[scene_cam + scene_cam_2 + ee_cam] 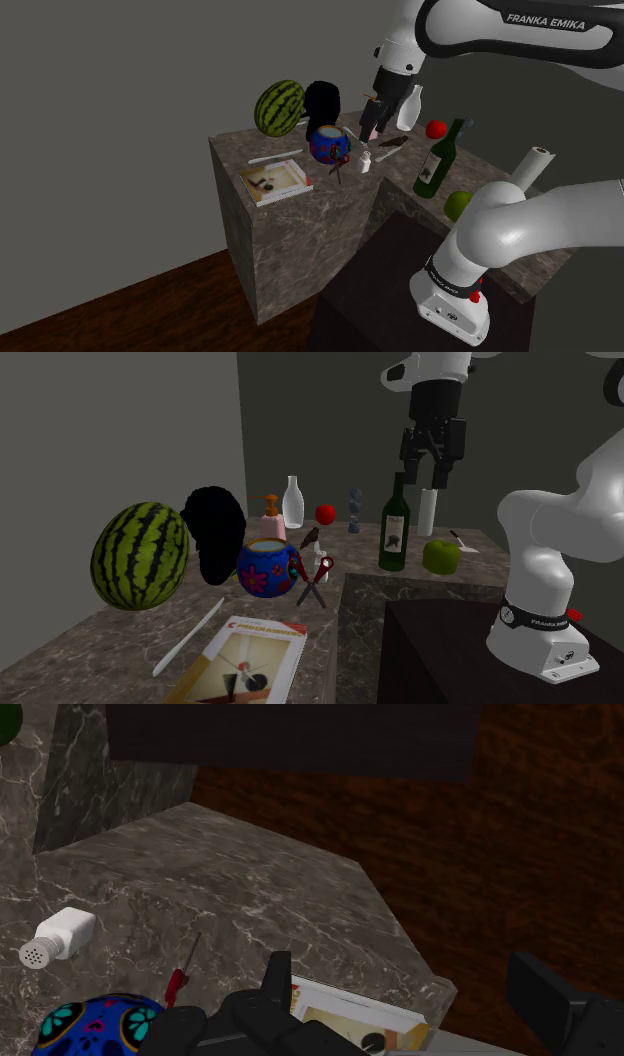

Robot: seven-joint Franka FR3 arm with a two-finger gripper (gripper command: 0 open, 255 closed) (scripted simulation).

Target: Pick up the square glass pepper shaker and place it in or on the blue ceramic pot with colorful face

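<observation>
Rendered plain white, the pepper shaker (57, 938) is shown with cap holes in the wrist view; the gripper (410, 996) is held spread apart, empty.

— How is the scene being lit?
— Dimly: the grey wall (120, 100) and the marble counter (345, 195) are being shown dull and muted.
— And what is being picked out?
— The white arm (540, 225) is being lit brightly from above, while the stand (380, 290) is being rendered almost black.
</observation>
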